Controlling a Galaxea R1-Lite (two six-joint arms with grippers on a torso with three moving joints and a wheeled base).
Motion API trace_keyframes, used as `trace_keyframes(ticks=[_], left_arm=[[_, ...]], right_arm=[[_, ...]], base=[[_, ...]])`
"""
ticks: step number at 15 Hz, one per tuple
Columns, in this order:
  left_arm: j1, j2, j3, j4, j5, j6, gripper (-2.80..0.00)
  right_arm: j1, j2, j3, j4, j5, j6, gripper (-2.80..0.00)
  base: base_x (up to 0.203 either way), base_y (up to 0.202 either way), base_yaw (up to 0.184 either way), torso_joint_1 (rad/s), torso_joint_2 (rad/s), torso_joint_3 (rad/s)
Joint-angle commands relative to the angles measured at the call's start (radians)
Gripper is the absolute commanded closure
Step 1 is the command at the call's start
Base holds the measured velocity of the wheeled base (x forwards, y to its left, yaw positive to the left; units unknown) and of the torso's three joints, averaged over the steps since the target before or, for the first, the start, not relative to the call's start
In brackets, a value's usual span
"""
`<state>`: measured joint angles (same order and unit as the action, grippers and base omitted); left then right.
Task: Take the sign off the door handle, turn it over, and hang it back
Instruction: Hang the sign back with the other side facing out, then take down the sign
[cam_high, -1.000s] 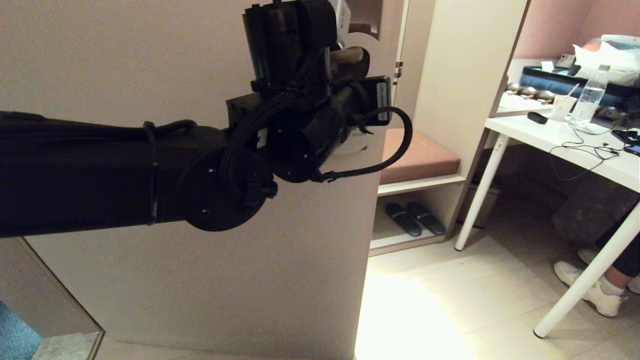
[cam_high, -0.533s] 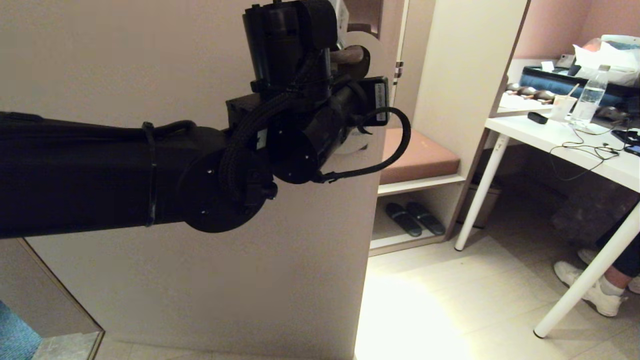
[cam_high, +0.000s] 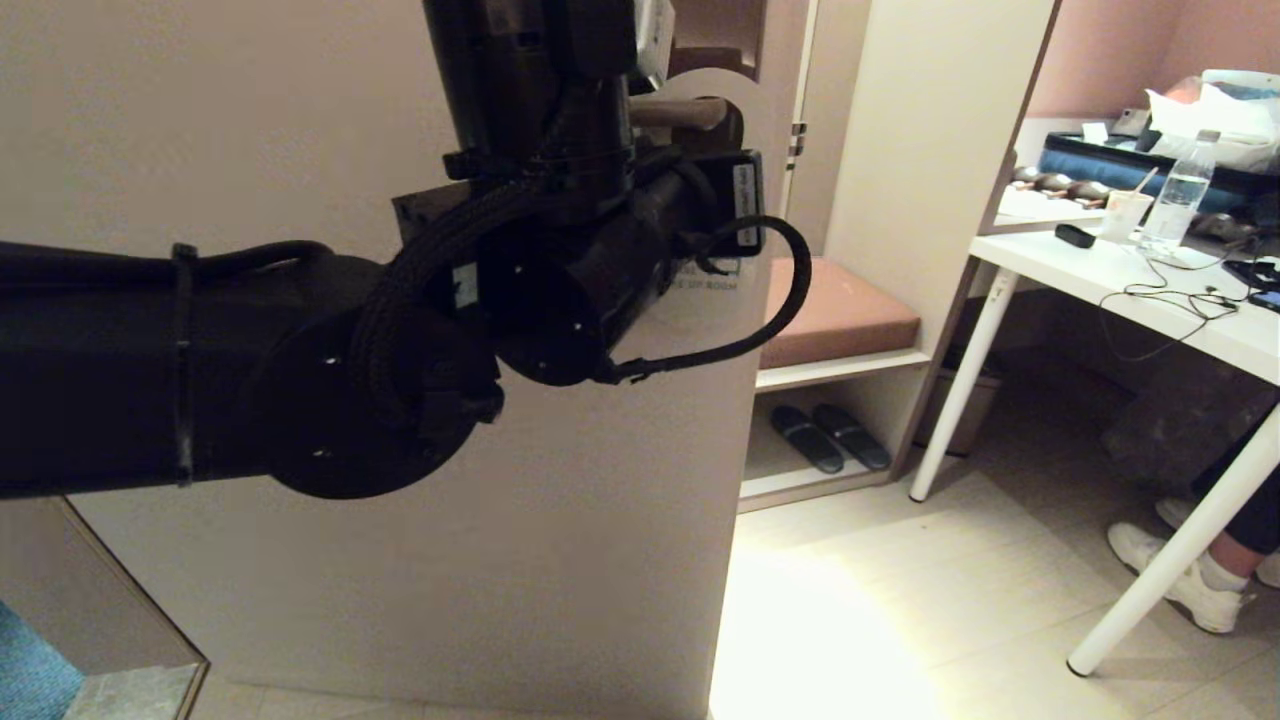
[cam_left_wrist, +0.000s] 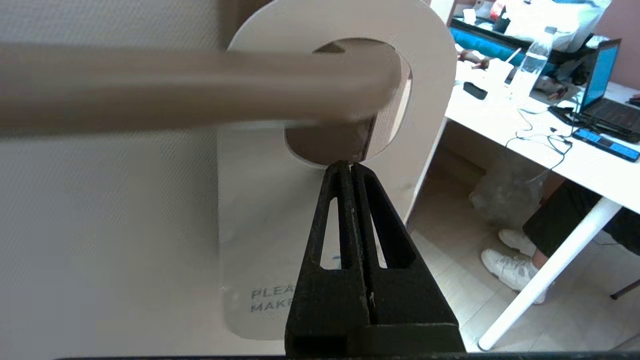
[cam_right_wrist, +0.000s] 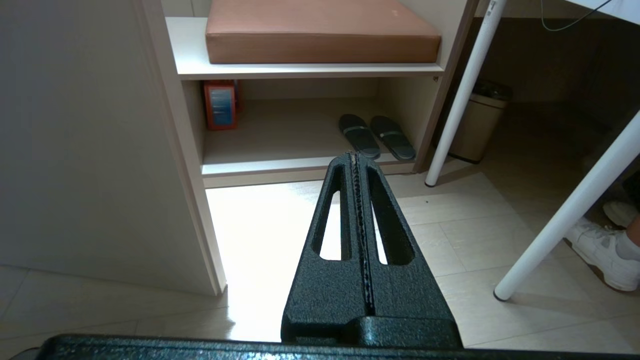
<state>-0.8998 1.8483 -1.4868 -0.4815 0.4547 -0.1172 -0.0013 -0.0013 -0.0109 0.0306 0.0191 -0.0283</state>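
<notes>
Fingers of the left gripper (cam_left_wrist: 348, 167) are pressed together, and the lower rim of the oval hole in the sign (cam_left_wrist: 430, 65) is pinched between their tips. One sign is visible. It hangs from the door handle against the door (cam_high: 250, 130), with its white face turned outward; partial print reading "PLEA" and "MAKE" is seen near its lower end. One door handle (cam_left_wrist: 190, 90) is present, a single lever bar passing through the oval hole, so that the sign is looped over the bar. In the head view the left arm (cam_high: 200, 370) is seen reaching across from the left, and the sign (cam_high: 745, 95) is mostly hidden behind the wrist, beside the door handle (cam_high: 680, 112).

Fingers of the right gripper (cam_right_wrist: 356, 160) are also clenched and nothing is held between them; this one arm is parked low, pointing level towards a shelf unit (cam_right_wrist: 300, 70).

On the shelf unit one brown cushion (cam_right_wrist: 320, 30) is carried, and below it two dark slippers (cam_right_wrist: 376, 136) and one orange object (cam_right_wrist: 220, 105) are stored. One white surface (cam_high: 1150, 295) stands to the right, carrying one water bottle (cam_high: 1180, 195) and one cup (cam_high: 1125, 215). Beneath it two white shoes (cam_high: 1190, 585) are seen.
</notes>
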Motion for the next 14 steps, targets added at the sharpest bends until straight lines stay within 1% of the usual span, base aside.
trace_keyframes(ticks=[1,4,8,11,14], left_arm=[[-0.012,-0.056,0.043,-0.003,0.015,-0.001,0.0],[-0.026,-0.131,0.146,-0.003,0.027,-0.001,0.0],[-0.027,-0.316,0.36,-0.005,0.027,0.001,0.0],[-0.004,-0.471,0.501,0.001,0.024,0.001,0.0],[0.015,-0.578,0.636,0.0,0.015,-0.004,0.0]], right_arm=[[0.0,0.001,0.0,0.0,0.001,-0.001,0.0],[0.0,0.001,0.0,0.0,0.001,-0.001,0.0],[0.0,0.001,0.0,0.0,0.001,-0.001,0.0],[0.0,0.001,0.0,0.0,0.001,-0.001,0.0],[0.0,0.001,0.0,0.0,0.001,-0.001,0.0]], base=[[0.0,0.0,0.0,0.0,0.0,0.0],[0.0,0.0,0.0,0.0,0.0,0.0],[0.0,0.0,0.0,0.0,0.0,0.0],[0.0,0.0,0.0,0.0,0.0,0.0],[0.0,0.0,0.0,0.0,0.0,0.0]])
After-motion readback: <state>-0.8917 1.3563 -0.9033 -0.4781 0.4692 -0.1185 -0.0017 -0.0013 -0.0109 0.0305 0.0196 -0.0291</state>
